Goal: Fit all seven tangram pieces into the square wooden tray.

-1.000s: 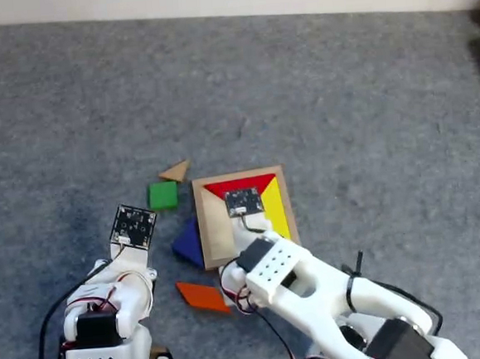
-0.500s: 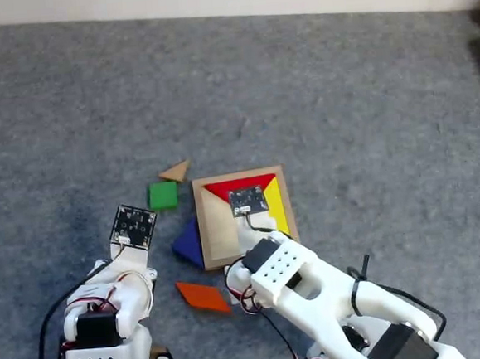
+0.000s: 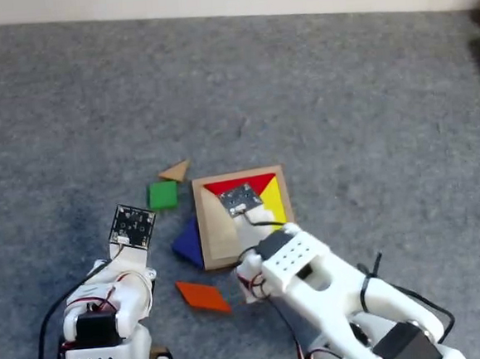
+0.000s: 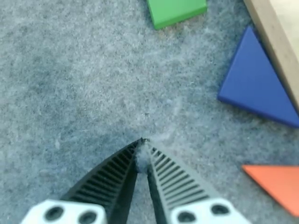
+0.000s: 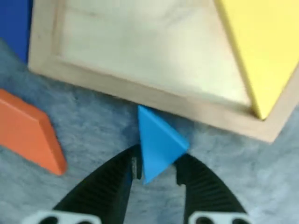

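The square wooden tray holds a red triangle and a yellow triangle. My right gripper is shut on a light blue triangle, just outside the tray's near rim. Left of the tray lie a dark blue triangle, a green square, a tan triangle and an orange parallelogram. My left gripper is shut and holds nothing, over bare carpet near the green square.
Grey carpet covers the whole surface, with wide free room beyond and to the right of the tray. The right arm's white body hangs over the tray's near right corner.
The right arm has shifted slightly sideways and turned a little, still covering part of the tray. The left arm has kept still.
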